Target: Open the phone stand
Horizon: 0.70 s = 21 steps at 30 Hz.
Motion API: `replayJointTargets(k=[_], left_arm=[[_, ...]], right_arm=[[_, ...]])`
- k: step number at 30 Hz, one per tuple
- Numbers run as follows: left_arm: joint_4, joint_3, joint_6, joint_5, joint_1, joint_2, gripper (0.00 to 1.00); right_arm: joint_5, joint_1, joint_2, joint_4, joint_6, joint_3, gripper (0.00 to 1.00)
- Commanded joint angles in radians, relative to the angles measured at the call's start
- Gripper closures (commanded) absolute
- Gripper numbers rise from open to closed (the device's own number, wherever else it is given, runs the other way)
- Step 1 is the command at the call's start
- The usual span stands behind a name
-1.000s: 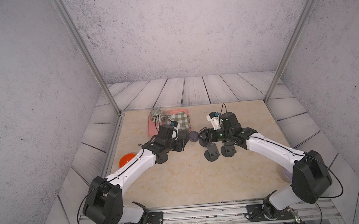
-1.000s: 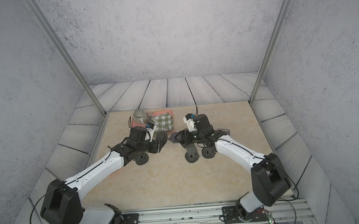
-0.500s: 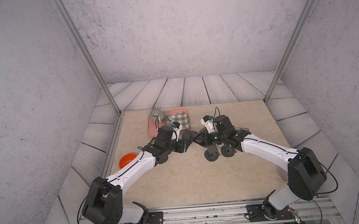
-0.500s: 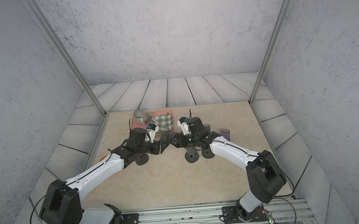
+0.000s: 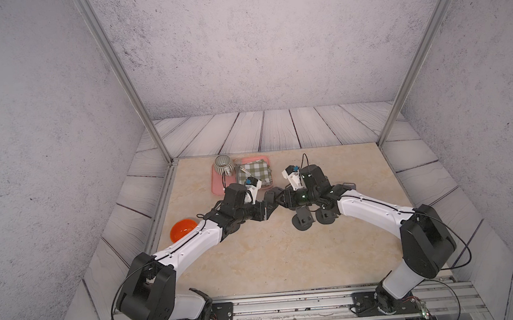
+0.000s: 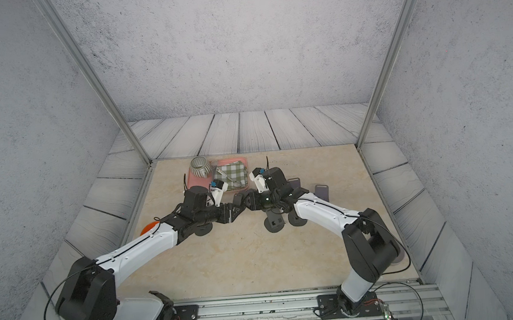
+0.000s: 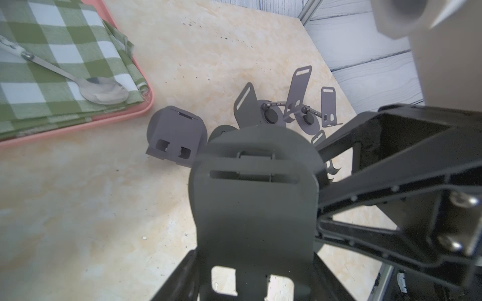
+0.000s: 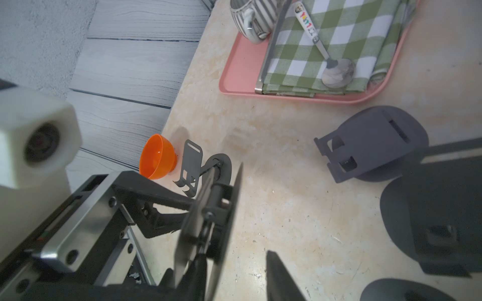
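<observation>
- Left pincer clamped the phone stand, lifted off the tabletop between both arms.
- Right pincer sat at its edge; grip couldn't be told.
- Another stand lay beside the pink tray.

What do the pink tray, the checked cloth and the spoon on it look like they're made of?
Pink tray: likely moulded plastic, matte, with a smooth rounded rim.
Checked cloth: woven fabric, folded in soft layers.
Spoon: shiny metal bowl and neck; glossy white printed handle, perhaps ceramic or plastic.
</observation>
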Motion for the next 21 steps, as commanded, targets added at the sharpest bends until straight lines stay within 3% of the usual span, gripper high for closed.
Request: replayJointTargets(k=[1, 4, 6, 13, 21], left_arm=[[0.094, -0.012, -0.023, 0.079, 0.002, -0.030, 0.63], [0.073, -0.006, -0.011, 0.080, 0.002, -0.038, 0.63], [0.054, -0.001, -0.001, 0.076, 0.002, -0.044, 0.63], [-0.020, 0.034, 0.042, 0.073, 0.003, -0.040, 0.63], [-0.032, 0.023, 0.041, 0.040, 0.002, -0.040, 0.63]], right_arm=[[0.004, 0.008, 0.026, 0.024, -0.001, 0.032, 0.79], [0.028, 0.008, 0.024, 0.023, -0.010, 0.024, 0.95], [0.044, 0.008, 0.022, 0.007, -0.025, 0.027, 0.99], [0.156, 0.008, 0.000, -0.097, -0.119, 0.051, 1.00], [0.395, 0.006, -0.051, -0.232, -0.279, 0.071, 1.00]])
